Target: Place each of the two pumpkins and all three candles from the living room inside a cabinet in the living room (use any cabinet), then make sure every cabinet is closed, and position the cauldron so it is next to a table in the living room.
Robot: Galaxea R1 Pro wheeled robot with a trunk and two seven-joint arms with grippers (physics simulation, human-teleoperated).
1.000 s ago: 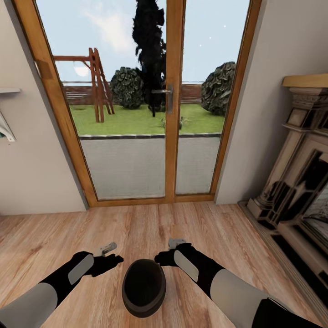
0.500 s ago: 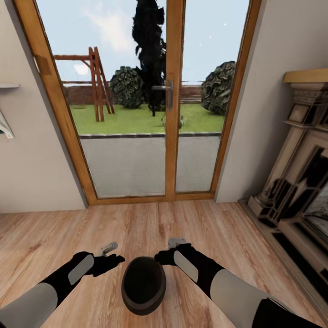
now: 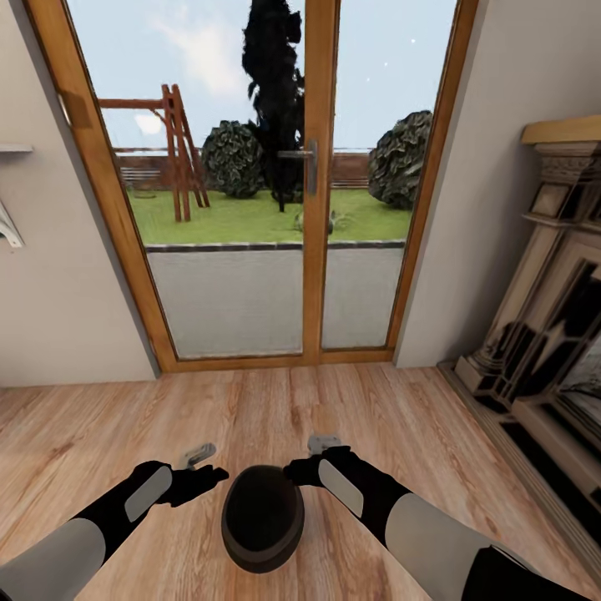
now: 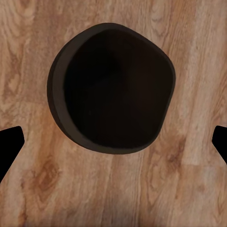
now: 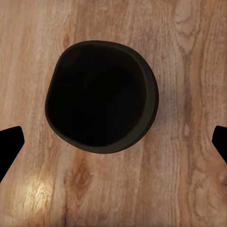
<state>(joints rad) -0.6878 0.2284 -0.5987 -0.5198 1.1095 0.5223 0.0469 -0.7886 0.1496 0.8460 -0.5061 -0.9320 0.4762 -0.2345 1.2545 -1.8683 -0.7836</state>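
Wooden floor (image 3: 351, 417) spans the lower frame below the glass doors (image 3: 250, 184). Low centre stands the cauldron (image 3: 262, 516), between the left gripper (image 3: 199, 457) and right gripper (image 3: 324, 443), both with fingers spread wide, holding nothing. Close evenly on opposite rim sides before lifting.

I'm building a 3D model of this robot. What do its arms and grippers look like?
Both arms have light-grey upper segments, then black forearms each with a grey oval panel. The left gripper and right gripper are black, each beside a small grey block. The fingertips are plain black. No cables or markings show.
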